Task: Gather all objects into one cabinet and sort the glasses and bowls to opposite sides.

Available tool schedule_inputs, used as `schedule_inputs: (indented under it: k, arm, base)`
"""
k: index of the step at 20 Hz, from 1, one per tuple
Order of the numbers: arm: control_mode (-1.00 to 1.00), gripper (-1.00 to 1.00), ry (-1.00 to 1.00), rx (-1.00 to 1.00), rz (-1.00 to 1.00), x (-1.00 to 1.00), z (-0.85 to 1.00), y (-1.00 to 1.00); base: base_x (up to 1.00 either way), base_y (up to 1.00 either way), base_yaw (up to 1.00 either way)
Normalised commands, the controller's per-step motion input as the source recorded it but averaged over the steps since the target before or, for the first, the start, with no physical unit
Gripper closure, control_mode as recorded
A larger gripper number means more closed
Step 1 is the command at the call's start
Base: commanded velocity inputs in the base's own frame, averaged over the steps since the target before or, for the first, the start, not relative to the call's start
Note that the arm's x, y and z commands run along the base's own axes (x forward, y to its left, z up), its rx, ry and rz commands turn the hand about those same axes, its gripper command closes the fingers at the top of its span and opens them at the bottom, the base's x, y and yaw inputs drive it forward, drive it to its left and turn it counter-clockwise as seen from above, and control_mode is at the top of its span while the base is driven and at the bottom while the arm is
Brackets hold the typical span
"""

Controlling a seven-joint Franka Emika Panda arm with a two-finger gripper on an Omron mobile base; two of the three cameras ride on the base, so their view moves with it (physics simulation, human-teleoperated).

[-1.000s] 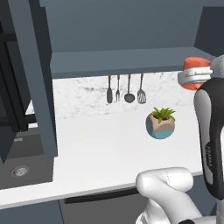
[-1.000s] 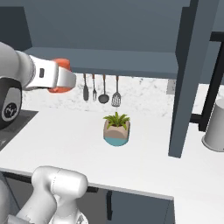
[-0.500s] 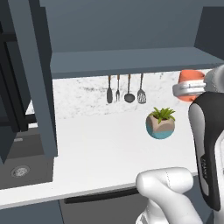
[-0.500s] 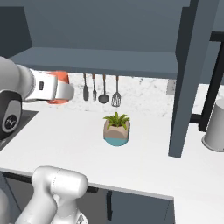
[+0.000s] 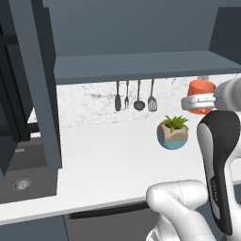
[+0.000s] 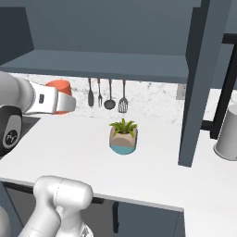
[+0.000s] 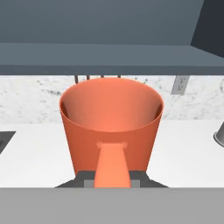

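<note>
An orange cup (image 7: pixel 111 116) with a side handle stands upright in my gripper (image 7: pixel 112 180), whose jaws are shut on the handle. From the base views the orange cup (image 5: pixel 201 88) (image 6: pixel 59 85) hangs in the air over the white counter, just below the front edge of the cabinet (image 5: pixel 141 63) shelf floor. My gripper (image 5: pixel 199 100) (image 6: pixel 64 103) sits beside the cup at the end of the white arm. The dark slate-blue cabinet (image 6: pixel 102 62) (image 7: pixel 109 57) stands open above, and the part of its shelf that I see is bare.
A small potted plant (image 5: pixel 172 133) (image 6: pixel 123 136) sits on the counter under the shelf. Kitchen utensils (image 5: pixel 134 96) (image 6: pixel 106 95) hang on the wall behind. An open cabinet door (image 5: pixel 35 94) (image 6: pixel 203 78) juts forward. A sink (image 5: pixel 21 183) lies left; a grey canister (image 6: pixel 227 134) stands right.
My arm has come down with the orange cup, from about the level of the shelf edge to a little below it. Nothing else has moved.
</note>
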Motion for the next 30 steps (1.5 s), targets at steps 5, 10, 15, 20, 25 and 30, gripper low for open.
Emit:
schedule_inputs:
  k: [5,10,15,20,25,30]
  arm:
    - [-1.00,1.00,0.00,0.00,0.00,0.00,0.00,0.00]
    - [1.00,1.00,0.00,0.00,0.00,-0.01,0.00,0.00]
    - [1.00,1.00,0.00,0.00,0.00,0.00,0.00,0.00]
    - [1.00,1.00,0.00,0.00,0.00,0.00,0.00,0.00]
    - [1.00,1.00,0.00,0.00,0.00,0.00,0.00,0.00]
    - [1.00,1.00,0.00,0.00,0.00,0.00,0.00,0.00]
  base:
    - [0.00,0.00,0.00]
    - [-0.09,0.00,0.00]
    - [-0.90,0.02,0.00]
    - [-1.00,0.18,0.00]
    - [-0.71,0.49,0.03]
    - [-0.12,0.67,0.02]
